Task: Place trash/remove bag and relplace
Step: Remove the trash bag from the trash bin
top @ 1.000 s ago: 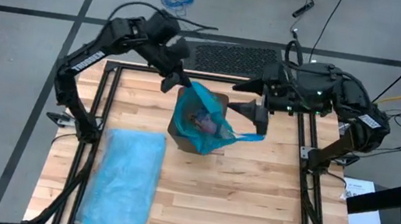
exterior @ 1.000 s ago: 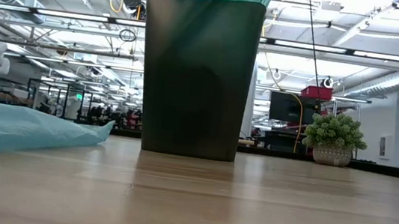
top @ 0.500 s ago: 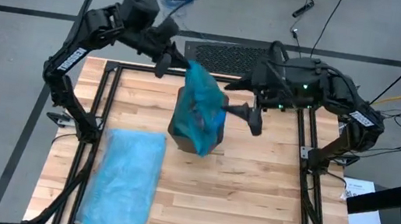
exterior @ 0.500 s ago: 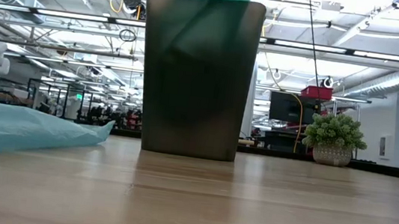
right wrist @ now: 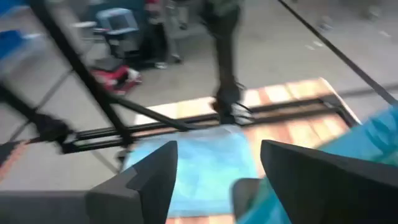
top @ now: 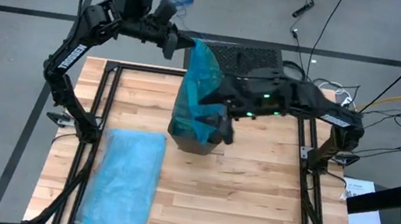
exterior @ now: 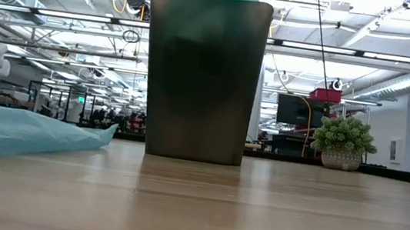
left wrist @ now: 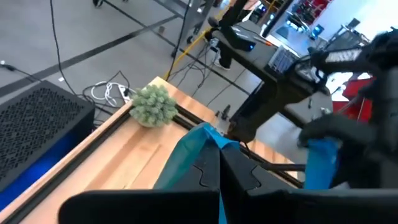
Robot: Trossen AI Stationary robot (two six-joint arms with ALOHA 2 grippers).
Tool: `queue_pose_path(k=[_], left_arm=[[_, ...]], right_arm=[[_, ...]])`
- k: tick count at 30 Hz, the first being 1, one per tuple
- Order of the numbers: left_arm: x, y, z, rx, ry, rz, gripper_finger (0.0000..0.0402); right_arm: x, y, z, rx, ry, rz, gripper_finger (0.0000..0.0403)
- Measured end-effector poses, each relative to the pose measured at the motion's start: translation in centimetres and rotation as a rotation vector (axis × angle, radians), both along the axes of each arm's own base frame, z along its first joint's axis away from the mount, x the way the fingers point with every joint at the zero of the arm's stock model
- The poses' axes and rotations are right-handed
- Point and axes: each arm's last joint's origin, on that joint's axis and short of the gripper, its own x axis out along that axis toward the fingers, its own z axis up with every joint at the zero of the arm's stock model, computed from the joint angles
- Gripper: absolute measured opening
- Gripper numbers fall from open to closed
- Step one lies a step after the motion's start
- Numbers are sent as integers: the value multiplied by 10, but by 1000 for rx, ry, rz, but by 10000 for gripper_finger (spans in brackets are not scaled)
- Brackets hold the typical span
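Bag [top: 197, 88] is what changed, L to R: the L arm has hauled its gripper [top: 181, 44] up and back past the table's far edge, clenched on the blue bag's top, so the bag is now stretched into a tall strip rising out of the dark bin [top: 195, 136] instead of slumped over the rim as it was a sec ago. L wrist view shows the blue film pinched right at its fingertips, w/ the small potted green plant [left wrist: 152, 104] sitting on the table's edge beyond. Spare blue bag [top: 126, 179] lies flat on the table's near-left part, unmoved. R gripper [top: 224, 128] has swung in from the right to the bag's lower part at the bin rim; its fingers [right wrist: 146, 180] stand apart w/ nothing between them, though they've begun to narrow.

Meaning, as I read it: removal step is well underway, the bag half out of the bin, R arm prob going for a second hold lower down. Replacement not yet started.

Bag looks thin, translucent blue, crinkled. Contents can't be made out now. In the low view only a teal peak shows above the bin.
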Motion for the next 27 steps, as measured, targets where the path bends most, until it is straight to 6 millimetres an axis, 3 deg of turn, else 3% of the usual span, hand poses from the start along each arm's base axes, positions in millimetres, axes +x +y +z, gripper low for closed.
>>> queue_pose_path(k=[9, 14, 18, 21, 27], left_arm=[[1, 1, 0, 3, -3, 4, 0], [1, 1, 0, 1, -2, 3, 0], [0, 0, 0, -10, -1, -22, 0], [-1, -3, -1, -27, -1, -60, 0], [2, -10, -4, -45, 35, -95, 0]], right_arm=[[41, -14, -38, -19, 110, -331, 184], [42, -23, -46, -20, 145, -502, 183], [40, -31, -51, 29, 189, -503, 183], [36, -31, -38, 50, 116, -420, 183], [4, -23, 16, -15, -183, -406, 183]])
